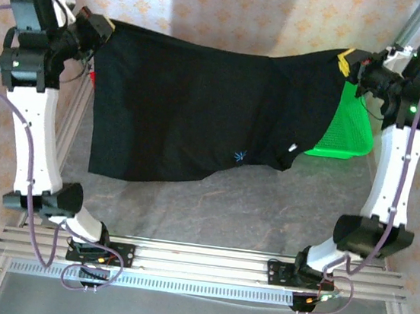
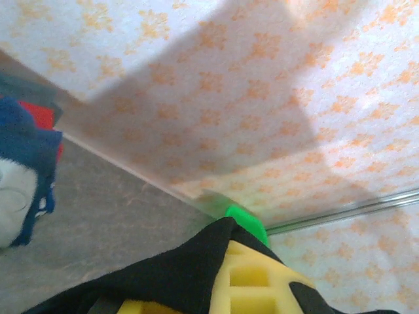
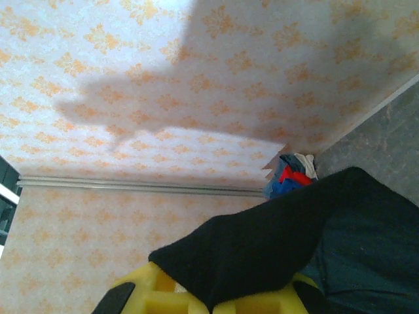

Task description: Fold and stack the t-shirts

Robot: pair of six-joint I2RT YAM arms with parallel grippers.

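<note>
A large black t-shirt point(image 1: 200, 110) hangs spread out above the grey table point(image 1: 226, 209), held up by its two top corners. My left gripper point(image 1: 97, 30) is shut on the left corner, and my right gripper point(image 1: 353, 66) is shut on the right one. In the left wrist view black cloth point(image 2: 173, 271) is pinched between the yellow fingers point(image 2: 258, 278). The right wrist view shows the cloth point(image 3: 275, 242) draped over the yellow fingers point(image 3: 163, 297). A navy t-shirt with a white print point(image 2: 23, 173) lies on the table beside a red one point(image 2: 40, 116). That pile of t-shirts point(image 3: 289, 175) sits in the back left corner.
A bright green mesh basket point(image 1: 345, 131) stands at the back right, partly behind the hanging shirt; its corner point(image 2: 247, 224) peeks past the cloth. Patterned walls close off the back and sides. The metal frame rail point(image 1: 204, 263) carries both arm bases.
</note>
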